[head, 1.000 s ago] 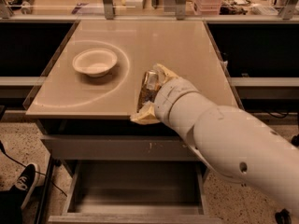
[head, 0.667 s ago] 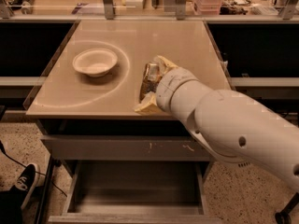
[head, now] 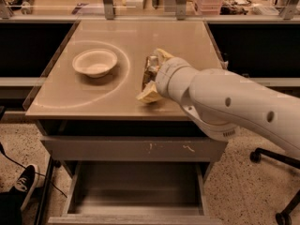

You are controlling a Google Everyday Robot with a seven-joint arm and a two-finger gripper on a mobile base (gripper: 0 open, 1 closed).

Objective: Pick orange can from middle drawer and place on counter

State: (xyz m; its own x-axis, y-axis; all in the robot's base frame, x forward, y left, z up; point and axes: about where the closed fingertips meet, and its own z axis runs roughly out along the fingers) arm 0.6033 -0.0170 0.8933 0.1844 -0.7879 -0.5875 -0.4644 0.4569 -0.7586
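Your glossy beige table has the end effector over it, pinching the shiny orange-brown, dark-patched orange can beside a white bowl.

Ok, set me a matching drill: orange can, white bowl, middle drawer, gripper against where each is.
1 orange can
2 white bowl
3 middle drawer
4 gripper

A pulled open, below the counter
B above the counter, closed on the can
C clamped by the gripper
D resting on the counter, left side

Pairs: 1-C, 2-D, 3-A, 4-B
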